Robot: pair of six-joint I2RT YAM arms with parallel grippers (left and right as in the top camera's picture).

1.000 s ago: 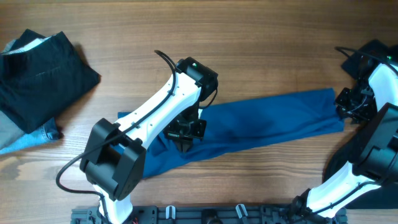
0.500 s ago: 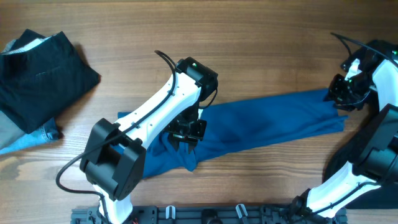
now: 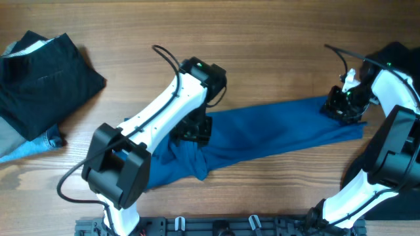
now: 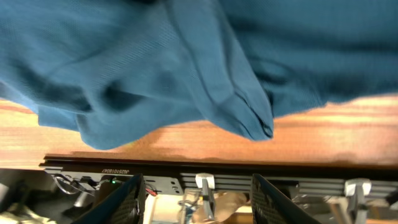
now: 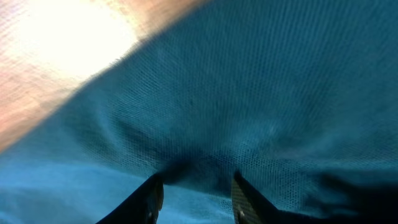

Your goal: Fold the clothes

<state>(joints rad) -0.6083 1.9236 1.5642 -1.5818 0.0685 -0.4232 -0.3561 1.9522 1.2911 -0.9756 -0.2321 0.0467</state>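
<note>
Overhead: the shirt (image 3: 275, 131) looks light and limp; best gripped by its 3 o'clock hem. The left gripper (image 4: 196, 182) is spread and empty, while the right gripper (image 5: 194, 184) is part open on the fabric.

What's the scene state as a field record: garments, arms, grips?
main garment: royal-blue fabric shirt, stretched lengthwise on wooden table, left end bunched
other garment: black fabric garment, far left of table
left gripper: open, empty, over bunched end
right gripper: on shirt's right end, fabric between jaws, part open, not gripping
</note>
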